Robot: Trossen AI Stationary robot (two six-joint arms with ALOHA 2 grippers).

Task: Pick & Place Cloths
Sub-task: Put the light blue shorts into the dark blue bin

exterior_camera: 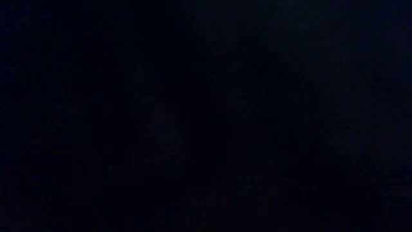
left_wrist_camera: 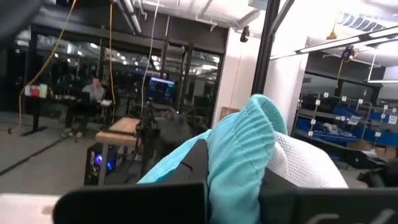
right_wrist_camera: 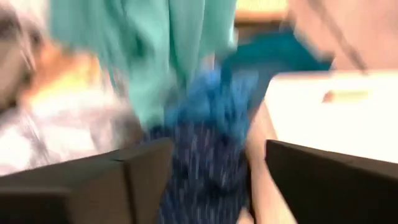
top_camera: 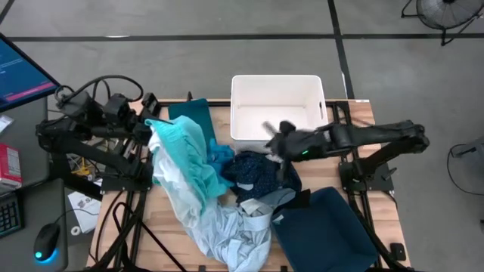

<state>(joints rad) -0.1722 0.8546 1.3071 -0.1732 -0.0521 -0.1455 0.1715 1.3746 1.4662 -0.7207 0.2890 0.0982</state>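
Observation:
A heap of cloths lies mid-table: turquoise cloth (top_camera: 181,151), pale blue-grey cloth (top_camera: 227,227), navy white-dotted cloth (top_camera: 257,172) and a bright blue piece (top_camera: 221,157). My left gripper (top_camera: 153,125) is at the heap's left side, raised, shut on the turquoise cloth (left_wrist_camera: 239,149); a white mesh cloth (left_wrist_camera: 305,165) bulges beside it. My right gripper (top_camera: 274,143) reaches in from the right by the white tub's near wall. It is open (right_wrist_camera: 208,180), with nothing between its fingers. The low view is black. My left gripper pinches a bunched fold of the turquoise cloth (left_wrist_camera: 233,186) between its two fingers (left_wrist_camera: 143,202). The gathered top stands up past the fingers. The rest hangs down the heap's left side (top_camera: 189,177), its lower part lying on the other cloths. My right gripper is moving, open and empty, well above the navy dotted cloth.
The white rigid tub (top_camera: 236,106) stands at the table's far middle. A teal fabric bin (top_camera: 193,113) sits left of it and a navy bin (top_camera: 325,227) at the near right. Cables and a monitor lie off the table's left edge.

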